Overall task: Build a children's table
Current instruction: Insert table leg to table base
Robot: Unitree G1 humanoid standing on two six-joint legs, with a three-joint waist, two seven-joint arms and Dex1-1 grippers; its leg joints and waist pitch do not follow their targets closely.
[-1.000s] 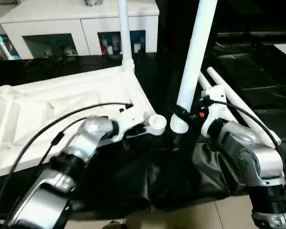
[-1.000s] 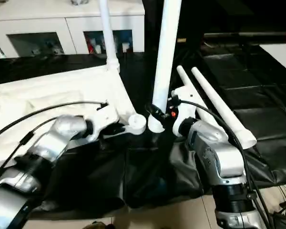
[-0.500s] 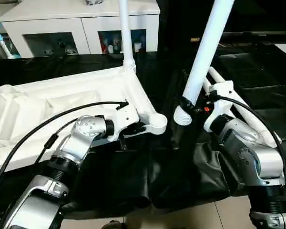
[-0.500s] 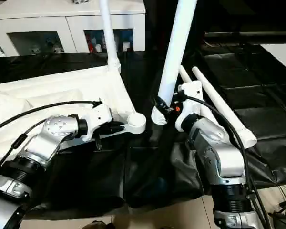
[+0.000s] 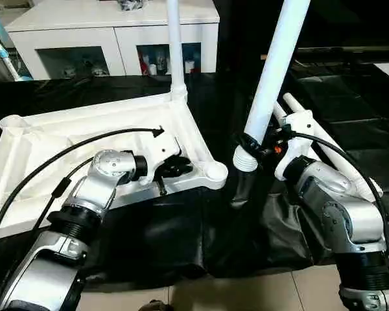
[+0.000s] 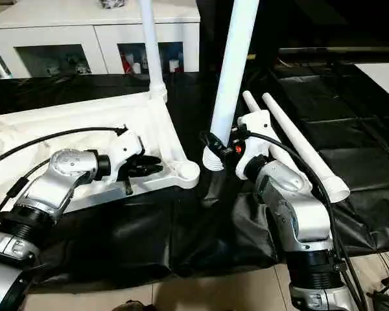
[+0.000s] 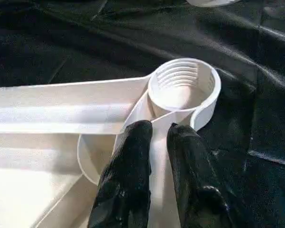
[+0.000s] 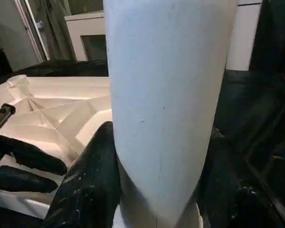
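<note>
A: Status? Tabletop [image 5: 84, 129] lies upside down on the table [image 5: 350, 97]. Left hand [image 7: 154, 137] is open over its rim beside the empty corner socket [image 7: 183, 88].

B: Right hand [image 5: 256, 150] clamps a leg [image 5: 272, 71], threaded end just beside that socket. Centre it above, plumb, then screw in.

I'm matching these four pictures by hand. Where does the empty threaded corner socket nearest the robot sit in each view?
Left eye: corner socket, centre, just left of the held leg's lower end.
Right eye: centre-left.
Left wrist: upper centre, beyond the left gripper.
Right wrist: cannot tell; the leg blocks it.
Shared landmark: table top.
</note>
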